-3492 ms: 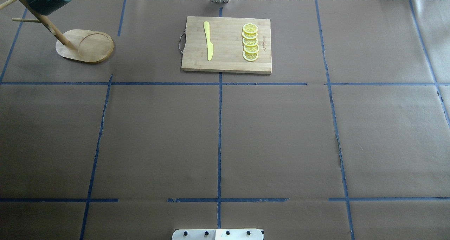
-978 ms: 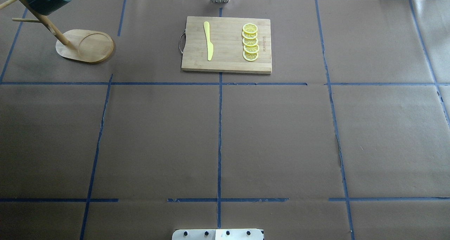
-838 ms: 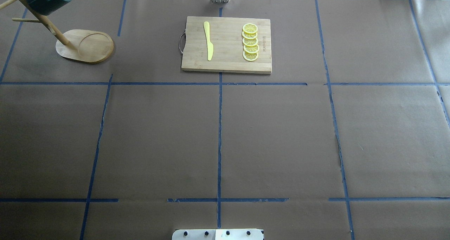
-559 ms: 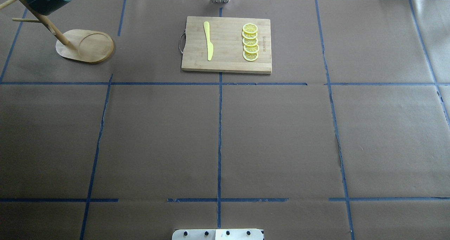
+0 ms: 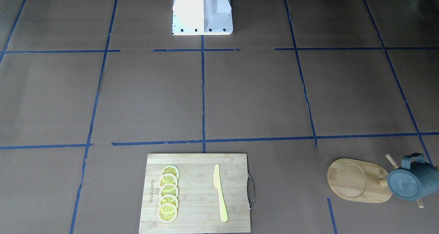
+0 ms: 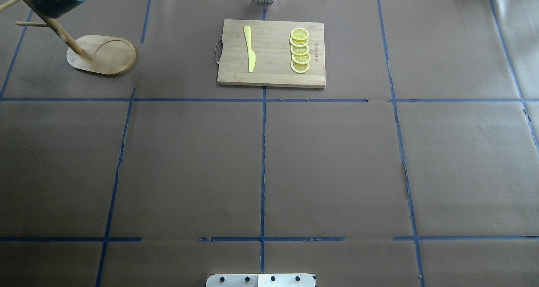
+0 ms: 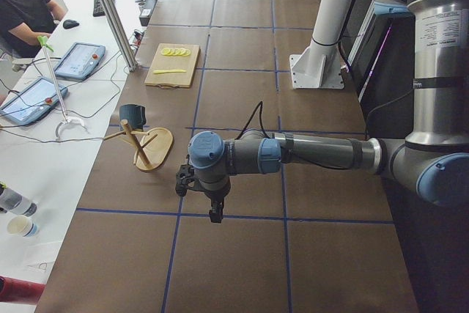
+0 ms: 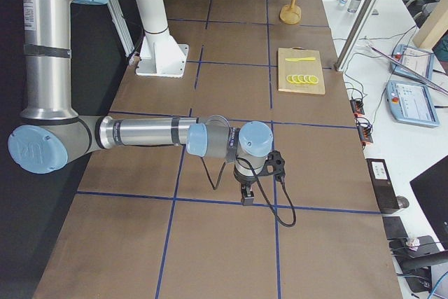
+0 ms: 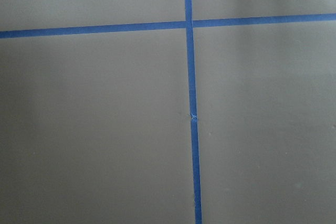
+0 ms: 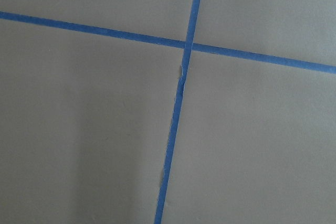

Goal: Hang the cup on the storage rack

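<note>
While seeing zero change over the last few seconds, calling this basically done. Spotting the cup (image 5: pixel 410 180) hanging on a peg of the rack (image 5: pixel 356 179), well apart from both sets of fingers. Finding the left gripper (image 7: pixel 212 214) and right gripper (image 8: pixel 246 197) hovering high over the table (image 7: pixel 242 269). Not managing to tell open from closed on either.

Cup (image 6: pixel 57 0): no visible shift.

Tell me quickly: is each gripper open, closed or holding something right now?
Left gripper: cannot be told; seen only from the side view.
Right gripper: cannot be told; seen only from the side view.
</note>
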